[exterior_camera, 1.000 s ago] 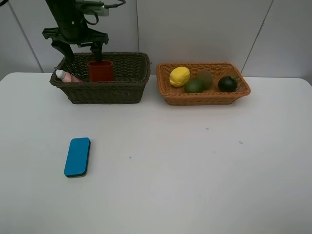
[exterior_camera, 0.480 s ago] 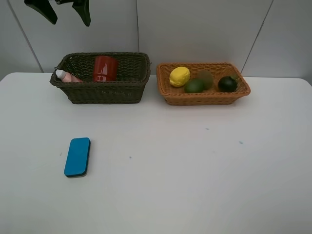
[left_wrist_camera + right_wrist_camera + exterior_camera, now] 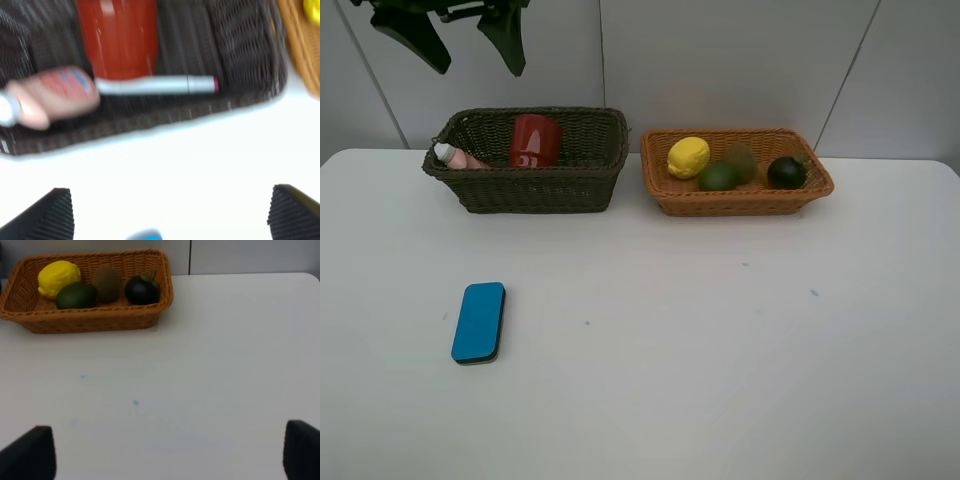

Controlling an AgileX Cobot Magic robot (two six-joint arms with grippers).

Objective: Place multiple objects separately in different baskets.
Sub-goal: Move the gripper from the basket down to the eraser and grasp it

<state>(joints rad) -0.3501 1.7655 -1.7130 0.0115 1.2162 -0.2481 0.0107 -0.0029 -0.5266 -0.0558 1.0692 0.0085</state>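
My left gripper [image 3: 465,48] hangs open and empty high above the dark olive basket [image 3: 540,190]. In that basket a red cup [image 3: 535,140] lies tipped, beside a pink bottle [image 3: 455,156]. The left wrist view shows the red cup [image 3: 117,37], the pink bottle [image 3: 50,97] and a white pink-tipped marker [image 3: 155,85] inside, with the left gripper [image 3: 170,215] spread wide. The orange-tan basket [image 3: 740,203] holds a lemon [image 3: 688,157], lime [image 3: 718,176], kiwi [image 3: 741,160] and mangosteen [image 3: 786,172]. A blue eraser [image 3: 478,321] lies on the table. My right gripper [image 3: 165,452] stands open over bare table.
The white table [image 3: 700,340] stretches wide in front of both baskets. A grey panelled wall stands close behind them. The baskets sit side by side with a narrow gap between them.
My left gripper rose out of the dark basket, away from the red cup, which tipped from upright onto its side. The gripper has since dipped slightly.
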